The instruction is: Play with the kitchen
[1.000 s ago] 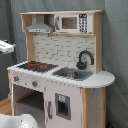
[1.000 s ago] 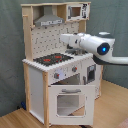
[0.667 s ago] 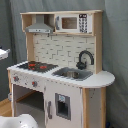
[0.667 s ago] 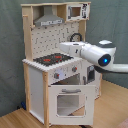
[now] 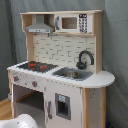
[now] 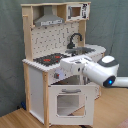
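Toy kitchen [image 5: 60, 75] stands upright; robot gripper [image 6: 64, 70] hovers at its worktop's front edge, probably nearing the knobs; finger state unclear.

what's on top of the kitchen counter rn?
On the kitchen counter: a red-ringed stovetop, a sink and a black faucet. In the second exterior view the robot arm covers only the right part of the counter's front edge.

Kitchen [image 5: 60, 75]: matt white panels with light-wood edging. Faucet [image 5: 85, 59] above its sink [image 5: 72, 74]: glossy black. Arm [image 6: 97, 72] before its oven door: smooth white plastic.
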Robot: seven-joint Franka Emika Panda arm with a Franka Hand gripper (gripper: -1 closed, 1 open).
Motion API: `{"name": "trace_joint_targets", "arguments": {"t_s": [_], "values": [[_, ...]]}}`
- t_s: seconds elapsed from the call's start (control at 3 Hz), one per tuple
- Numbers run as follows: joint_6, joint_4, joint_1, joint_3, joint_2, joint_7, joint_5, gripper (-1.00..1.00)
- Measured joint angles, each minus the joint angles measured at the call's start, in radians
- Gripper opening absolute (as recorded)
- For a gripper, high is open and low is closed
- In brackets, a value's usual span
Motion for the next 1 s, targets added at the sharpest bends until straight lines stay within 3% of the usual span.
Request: {"name": "trace_joint_targets", "arguments": {"t_s": [0.67, 1.0], "values": [[0.005, 0.055, 0.011, 0.077, -0.130, 0.161, 0.000, 1.00], [0.018, 0.056, 0.010, 0.079, -0.158, 0.272, 0.000, 1.00]]}}
